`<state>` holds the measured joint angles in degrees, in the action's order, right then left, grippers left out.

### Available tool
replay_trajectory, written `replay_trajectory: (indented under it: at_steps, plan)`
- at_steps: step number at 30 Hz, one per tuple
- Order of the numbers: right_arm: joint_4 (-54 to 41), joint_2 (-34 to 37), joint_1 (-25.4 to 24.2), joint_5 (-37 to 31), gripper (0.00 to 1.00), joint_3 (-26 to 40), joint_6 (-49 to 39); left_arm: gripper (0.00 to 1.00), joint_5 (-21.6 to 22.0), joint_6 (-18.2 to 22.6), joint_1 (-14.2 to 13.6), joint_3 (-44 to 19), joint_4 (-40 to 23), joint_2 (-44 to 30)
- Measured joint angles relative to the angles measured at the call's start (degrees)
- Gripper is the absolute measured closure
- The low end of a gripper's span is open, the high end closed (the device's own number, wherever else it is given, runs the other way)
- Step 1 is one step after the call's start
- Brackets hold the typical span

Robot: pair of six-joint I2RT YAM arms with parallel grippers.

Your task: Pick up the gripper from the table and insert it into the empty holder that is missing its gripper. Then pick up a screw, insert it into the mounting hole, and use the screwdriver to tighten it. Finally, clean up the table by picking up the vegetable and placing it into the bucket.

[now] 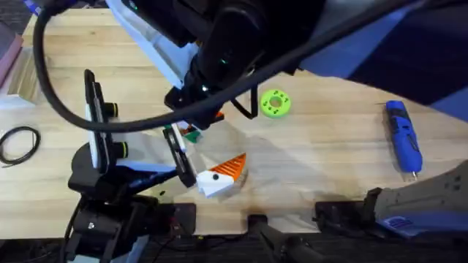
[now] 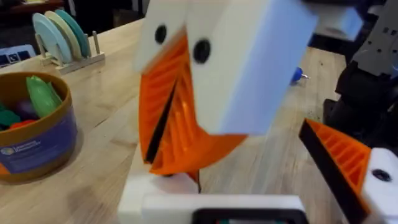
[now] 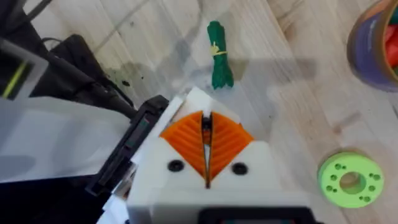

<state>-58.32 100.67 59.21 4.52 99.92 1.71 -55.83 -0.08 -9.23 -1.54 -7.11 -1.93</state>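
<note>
Holder [image 2: 146, 196], the white finger block of the left end effector [image 1: 219, 175], sits just under the right end effector [image 2: 180, 158], whose two orange ribbed pads [image 2: 186, 118] are pressed together at their tips. They may be pinching the loose gripper between them, but orange against orange leaves that unclear. The left end effector stands wide apart: an orange-tipped finger [image 2: 345, 165] on each side, one mostly hidden by the right gripper.

The right wrist view looks down its own two closed pads [image 3: 186, 134] to the white block [image 3: 196, 99] beyond them, with one green leafy toy [image 3: 217, 56] lying on the worktop [image 3: 292, 106] nearby. From overhead, the right arm [image 1: 234, 44] is a large dark blur hiding that contact.

The left wrist view gives the bucket [image 2: 37, 140], one, holding several toy vegetables, and a rack with three plates [image 2: 62, 34] behind it. The overhead view alone gives the one screwdriver [image 1: 404, 136] whole, lying well off to the right, and a black cable loop [image 1: 18, 142] to the left. One green disc [image 1: 276, 103] lies between.
</note>
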Motion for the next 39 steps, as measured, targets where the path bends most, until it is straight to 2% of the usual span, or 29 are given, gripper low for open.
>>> replay_trajectory:
  at_steps: [1,4,7,8,14,16,17,21,26,31,36,39]
  plan:
    - [-0.01,0.01,-0.01,0.01,0.969,0.00,0.07,0.015,0.03,-0.01,0.00,0.00,0.00,0.00]
    - [0.04,0.01,-0.03,-0.25,0.572,0.07,0.25,0.016,-0.23,0.08,-0.02,0.00,0.02,0.02]
    - [-0.64,-0.10,-0.96,-1.84,0.126,0.42,0.24,0.015,-0.12,0.10,0.04,0.00,0.02,0.02]
    - [-0.78,-0.33,-1.57,-1.93,0.059,0.44,0.03,0.015,-0.12,0.20,0.04,0.00,0.04,0.02]
    - [-3.35,-3.78,-4.60,-0.67,0.035,0.44,0.02,0.015,-0.20,0.81,0.04,0.00,0.07,0.02]
    - [-4.87,-6.27,-6.98,-0.54,0.019,0.44,0.01,0.015,-0.18,0.98,0.04,0.00,0.05,0.02]
    - [-6.80,-9.89,-10.66,-0.50,0.017,0.44,0.25,0.015,-0.18,1.05,0.04,0.00,0.07,0.02]
    - [-6.50,-14.67,-14.69,1.25,0.016,-1.01,0.84,0.016,-0.18,1.18,0.04,0.00,0.06,0.02]
    - [-3.70,-23.85,-19.31,5.86,0.015,-11.16,1.06,0.014,-0.20,1.18,0.04,0.00,0.07,0.02]
    - [-0.31,-36.53,-24.54,14.83,0.014,-23.38,0.90,0.014,-0.18,1.18,0.04,0.00,0.07,0.02]
    - [0.47,-48.40,-27.59,23.77,0.014,-30.59,-0.42,0.020,-0.18,1.20,0.04,0.00,0.07,0.02]
    - [-0.55,-53.55,-27.88,28.81,0.013,-34.07,-3.85,0.075,-0.20,1.20,0.04,0.00,0.07,0.02]
